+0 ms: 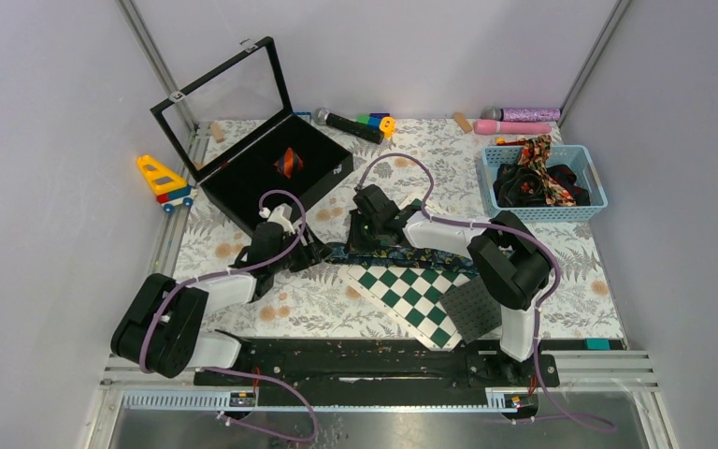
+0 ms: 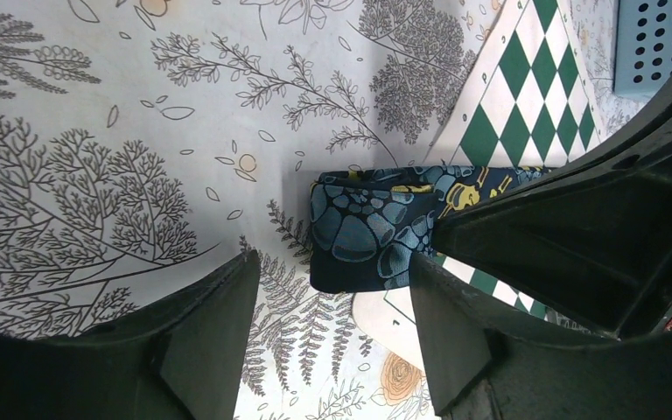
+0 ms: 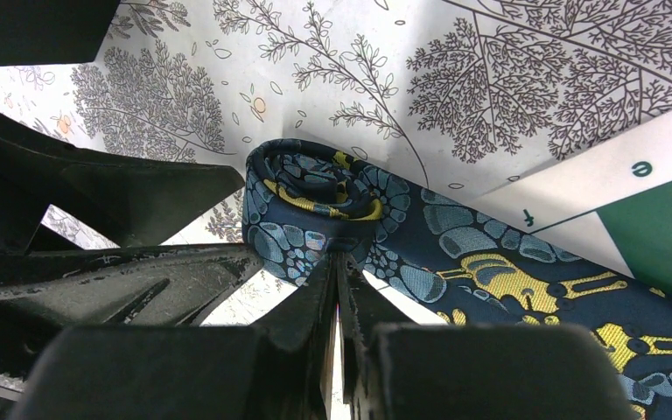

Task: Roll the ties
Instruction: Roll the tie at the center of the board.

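A navy tie with a blue and yellow print lies across the floral cloth and the top of the chequered board. Its left end is wound into a small roll. My right gripper is shut on the fabric at the roll's near edge. My left gripper stands open, and the rolled end lies just ahead of its fingertips without touching them. A rolled red-orange striped tie sits in the open black box. Several more ties are heaped in the blue basket.
A microphone, coloured blocks and pink and purple cylinders line the back edge. A toy truck sits left of the box. A grey pad lies by the right arm's base.
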`<state>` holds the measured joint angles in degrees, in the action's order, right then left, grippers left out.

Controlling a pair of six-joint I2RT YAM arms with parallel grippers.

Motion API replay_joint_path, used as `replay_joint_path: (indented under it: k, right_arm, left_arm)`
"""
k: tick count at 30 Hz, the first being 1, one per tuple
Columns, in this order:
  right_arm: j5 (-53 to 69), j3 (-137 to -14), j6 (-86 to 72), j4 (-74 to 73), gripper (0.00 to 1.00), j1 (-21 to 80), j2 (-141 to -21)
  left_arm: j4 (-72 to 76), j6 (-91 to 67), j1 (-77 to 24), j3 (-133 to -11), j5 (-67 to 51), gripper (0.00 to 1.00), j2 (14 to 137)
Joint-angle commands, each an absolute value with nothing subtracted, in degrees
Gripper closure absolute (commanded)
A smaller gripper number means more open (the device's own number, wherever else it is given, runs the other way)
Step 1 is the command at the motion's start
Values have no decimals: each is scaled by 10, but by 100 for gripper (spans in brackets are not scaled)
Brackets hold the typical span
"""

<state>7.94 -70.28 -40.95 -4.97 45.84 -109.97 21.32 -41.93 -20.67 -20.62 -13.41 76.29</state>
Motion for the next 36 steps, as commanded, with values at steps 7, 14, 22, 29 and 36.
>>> replay_joint_path:
  k: [7, 14, 22, 29, 36]
  right_arm:
    - [65, -727, -401, -61, 93, 455, -1113]
    - [63, -728, -401, -61, 93, 455, -1115]
    - [66, -727, -400, -61, 93, 453, -1117]
    - [67, -727, -400, -61, 93, 451, -1119]
    - [70, -727, -399, -61, 93, 449, -1119]
  left_arm:
    - [328, -425, -204, -191, -183, 33, 782]
    - [359, -425, -204, -189, -202, 33, 814]
    - [408, -434, -204, -181, -216, 34, 846]
    - [433, -435, -204, -182, -222, 34, 874]
    - [476, -444, -204, -180, -236, 40, 906]
